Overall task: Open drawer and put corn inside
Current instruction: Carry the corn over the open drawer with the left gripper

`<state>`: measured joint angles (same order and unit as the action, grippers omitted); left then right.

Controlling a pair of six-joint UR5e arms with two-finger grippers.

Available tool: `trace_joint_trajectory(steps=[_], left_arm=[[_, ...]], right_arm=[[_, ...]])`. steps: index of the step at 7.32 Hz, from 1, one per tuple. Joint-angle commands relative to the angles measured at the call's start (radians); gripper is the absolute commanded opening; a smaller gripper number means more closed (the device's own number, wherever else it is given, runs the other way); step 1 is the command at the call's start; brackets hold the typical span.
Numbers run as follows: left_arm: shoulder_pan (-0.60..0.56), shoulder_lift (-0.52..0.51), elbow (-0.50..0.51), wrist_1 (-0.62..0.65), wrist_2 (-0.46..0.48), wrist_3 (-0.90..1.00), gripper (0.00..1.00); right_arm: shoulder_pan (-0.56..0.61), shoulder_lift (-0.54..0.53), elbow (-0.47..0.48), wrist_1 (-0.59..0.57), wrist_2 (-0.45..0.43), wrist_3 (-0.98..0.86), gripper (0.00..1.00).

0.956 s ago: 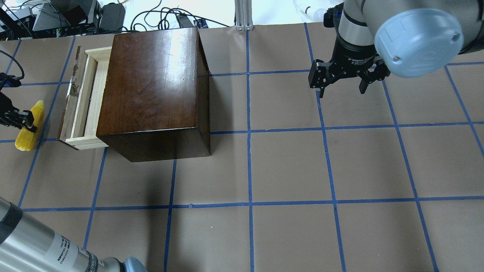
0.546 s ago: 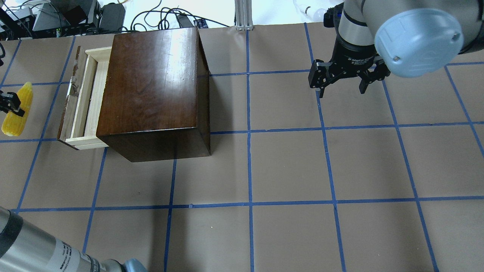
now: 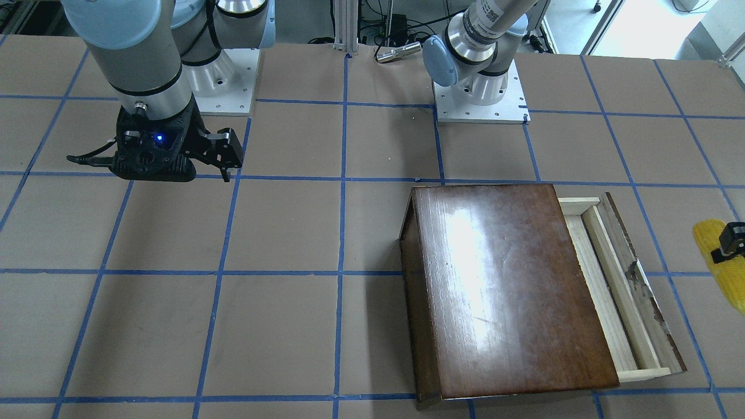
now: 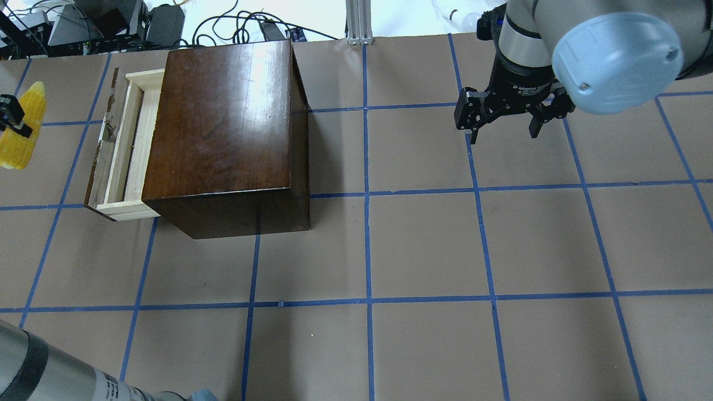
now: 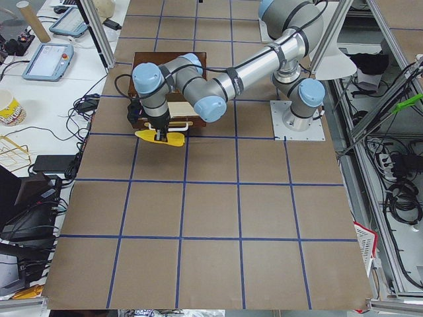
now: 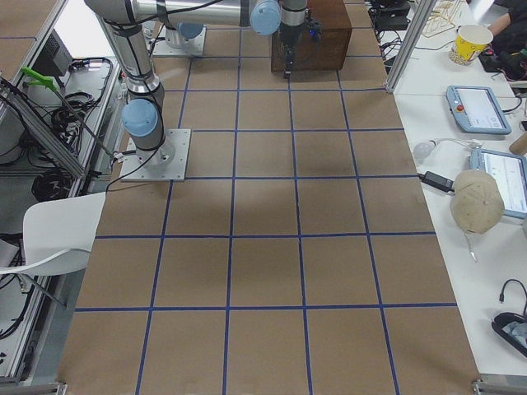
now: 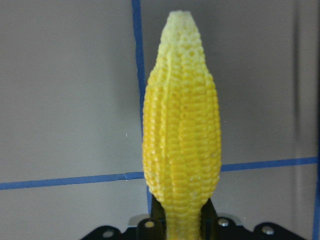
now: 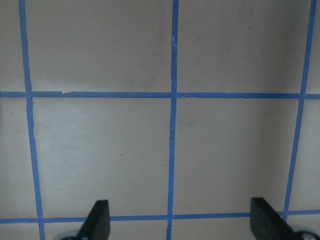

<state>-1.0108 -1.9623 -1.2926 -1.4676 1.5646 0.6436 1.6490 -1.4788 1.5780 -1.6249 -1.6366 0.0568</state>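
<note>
Seen from overhead, the left tool [image 4: 15,118] is clenched on the corn [image 4: 15,151], at 9 o'clock from the drawer [image 4: 133,150], a bare strip of desk [image 4: 423,245] between cob and front panel. The drawer stands part-open, its pale tray jutting from the 9 o'clock edge of the box [image 4: 223,122]. The right tool [image 4: 504,135] hangs released, well apart at 3 o'clock, over open desk.
</note>
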Motion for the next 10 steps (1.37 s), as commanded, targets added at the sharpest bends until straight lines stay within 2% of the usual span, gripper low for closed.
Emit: trace_joint_trajectory(steps=[1,4,8,10], left_arm=[[-0.116,0.037,-0.010,-0.025,-0.004,-0.135,0.00],[-0.201,0.034,-0.054,-0.016,-0.012,-0.262,0.00],[-0.209,0.034,-0.135,0.010,-0.009,-0.286,0.00],[-0.204,0.026,-0.139,0.012,-0.011,-0.294,0.00]], right_arm=[[0.000,0.000,0.000,-0.001,0.001,0.000,1.00],[0.000,0.000,0.000,0.000,0.000,0.000,1.00],[0.000,0.000,0.000,0.000,-0.002,0.000,1.00],[0.000,0.000,0.000,0.000,-0.002,0.000,1.00]])
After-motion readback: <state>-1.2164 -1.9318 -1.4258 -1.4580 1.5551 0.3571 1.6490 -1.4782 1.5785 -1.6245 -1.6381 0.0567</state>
